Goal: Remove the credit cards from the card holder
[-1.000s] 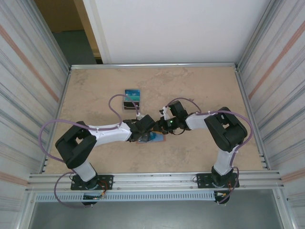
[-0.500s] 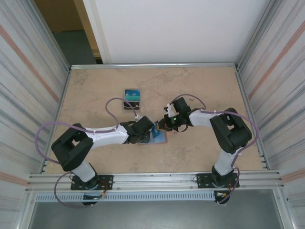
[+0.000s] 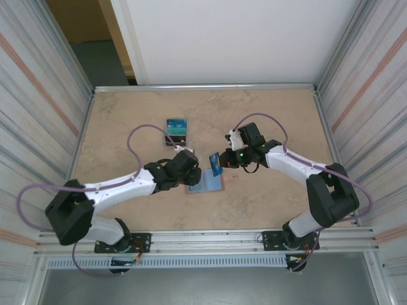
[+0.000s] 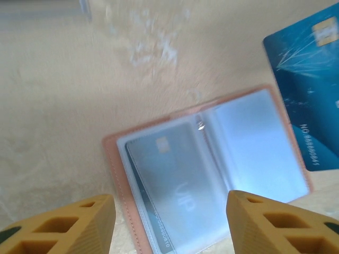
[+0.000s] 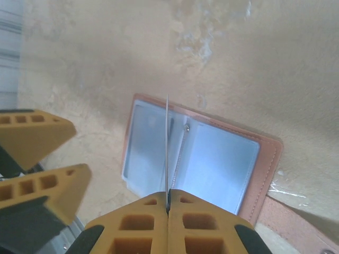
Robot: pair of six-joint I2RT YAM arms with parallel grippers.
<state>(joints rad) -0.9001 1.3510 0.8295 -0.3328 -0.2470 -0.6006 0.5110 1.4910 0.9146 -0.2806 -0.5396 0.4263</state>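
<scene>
The right gripper is pinched tight on a card. It grips one end, so the card stands on edge and juts forward, clear of the table. Directly beneath the card lies the holder, spread open and flat with its clear sleeves up and its spine roughly under the card's edge.

Across the holder, the left gripper hovers with jaws apart and nothing between them; the holder is just ahead of and below its tips. Its camera shows a second card tucked in the nearer sleeve, and the other sleeve looks empty. Well beyond the left gripper is a dark stand with cards in it.

The cards are probably light, stiff and slick. An end pinch should carry one, though it may pivot in the grip. The holder looks soft and light, so it would likely drag along unless pinned by its border. The second card is best taken by whatever edge shows at the sleeve mouth; I cannot tell which side that is.
</scene>
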